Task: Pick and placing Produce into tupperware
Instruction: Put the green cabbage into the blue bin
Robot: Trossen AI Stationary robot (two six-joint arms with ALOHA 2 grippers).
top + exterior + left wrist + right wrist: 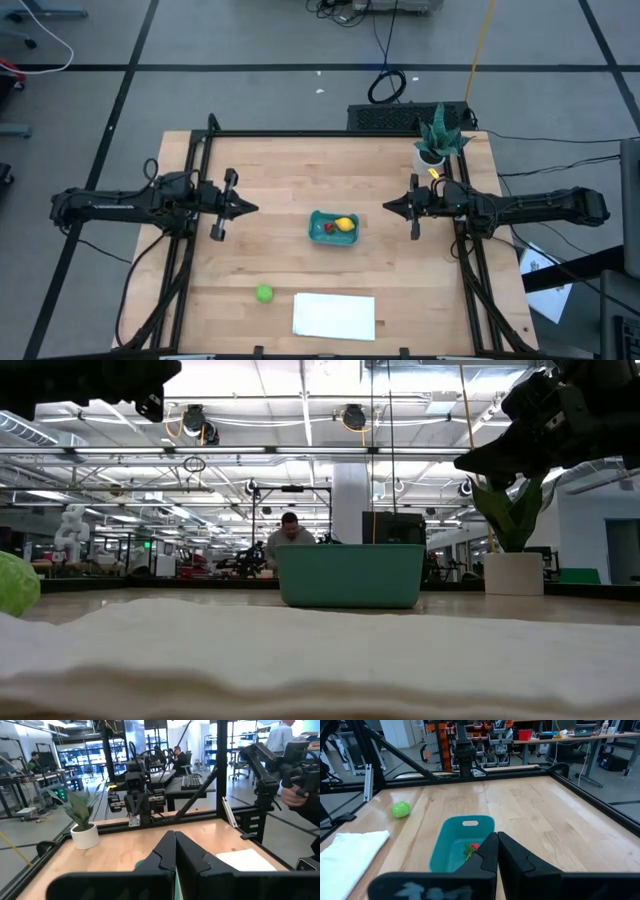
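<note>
The teal tub (333, 229) stands at the table's middle, with the yellow lemon (344, 224) and the dark red fruit (328, 228) lying inside it. In the right wrist view the tub (457, 845) shows with the red fruit (472, 848) in it. The green ball (264, 293) rests on the table near the front, left of the white sheet; it also shows in the right wrist view (401, 809) and the low view (15, 584). My left gripper (254, 209) is shut and empty, left of the tub. My right gripper (386, 207) is shut and empty, right of the tub. Both hover above the table.
A flat white sheet (335, 315) lies at the table's near edge. A potted plant (438, 143) stands at the far right corner. A black frame (300, 133) borders the table. People show in the room beyond.
</note>
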